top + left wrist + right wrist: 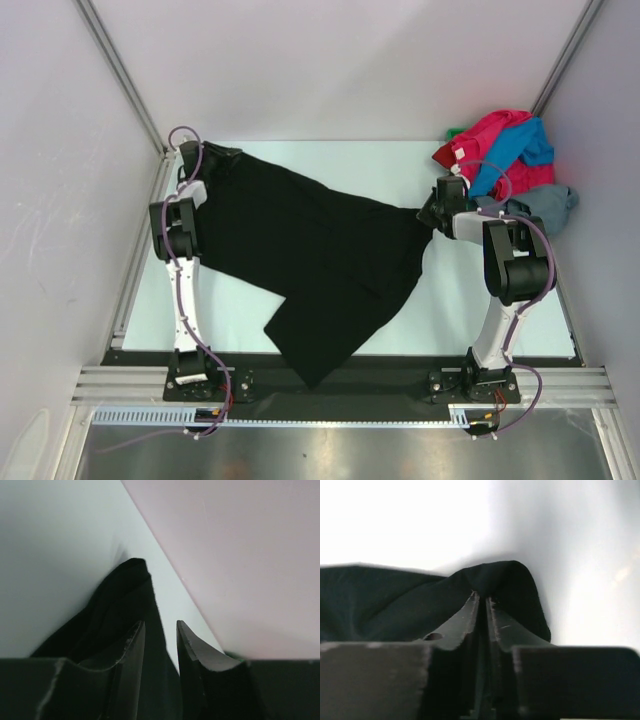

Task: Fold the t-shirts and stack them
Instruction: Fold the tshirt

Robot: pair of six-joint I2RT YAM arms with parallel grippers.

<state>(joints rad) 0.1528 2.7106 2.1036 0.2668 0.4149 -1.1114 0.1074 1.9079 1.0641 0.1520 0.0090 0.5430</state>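
Nearest the top camera, at six o'clock, the aluminium rail (560,385) carries both arm bases. Just past it begins the white table (470,310).

The black t-shirt (310,250) lies across the middle of the table, stretched slantwise from ten o'clock to three o'clock. It is plain and matte, creased in long folds. One wide flap runs down toward six o'clock, and its corner passes over the table's near edge toward the rail.

The left gripper (160,625) is at the shirt's ten o'clock end, close to the corner of the enclosure. Its jaws are partly open around a thick fold of the black cloth, with a narrow gap left between them. A bunched peak of cloth rises just beyond the fingertips.

The right gripper (482,597) is at the three o'clock end. Its jaws are almost together, clamped on a small raised ridge of the same shirt.

At two o'clock, in the far corner, the other shirts lie in a loose heap. The red-pink t-shirt (490,140) is on top, the bright blue t-shirt (525,150) is tangled in it, and the grey t-shirt (550,205) is on the near side, just beside the right arm's wrist.
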